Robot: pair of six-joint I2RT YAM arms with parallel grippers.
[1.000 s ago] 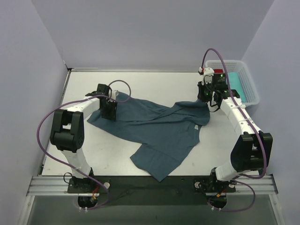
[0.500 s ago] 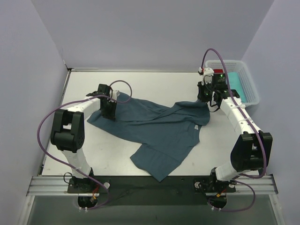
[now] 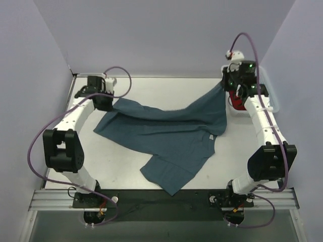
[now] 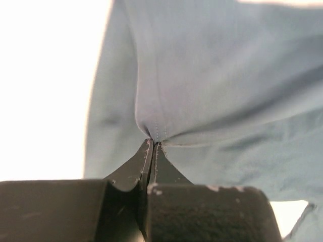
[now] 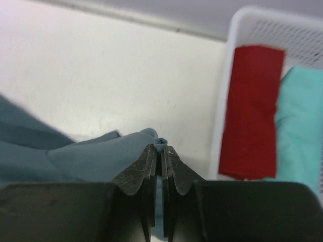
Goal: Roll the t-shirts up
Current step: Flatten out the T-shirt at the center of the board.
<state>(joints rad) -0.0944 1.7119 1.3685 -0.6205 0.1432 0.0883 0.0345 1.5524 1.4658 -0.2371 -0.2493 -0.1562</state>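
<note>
A large slate-blue t-shirt (image 3: 166,133) lies crumpled across the white table, its small white neck label (image 3: 210,137) facing up at the right. My left gripper (image 3: 107,101) is shut on the shirt's far left corner; the wrist view shows a hemmed fold (image 4: 154,132) pinched at the tips of my left gripper (image 4: 153,143). Near the basket, my right gripper (image 3: 228,86) is shut on the far right corner and holds it above the table. In its wrist view a bunched bit of cloth (image 5: 162,142) pokes out between the tips of my right gripper (image 5: 161,147). Between the two grips the far edge sags.
A white plastic basket (image 3: 267,91) stands at the back right, mostly hidden by my right arm in the top view. The right wrist view shows a folded red t-shirt (image 5: 252,111) and a turquoise one (image 5: 298,126) inside it. Purple walls close off the back and both sides.
My left gripper has shut on the shirt's left corner and moved back and left with it. My right gripper has risen and moved back toward the basket, lifting the far edge.
</note>
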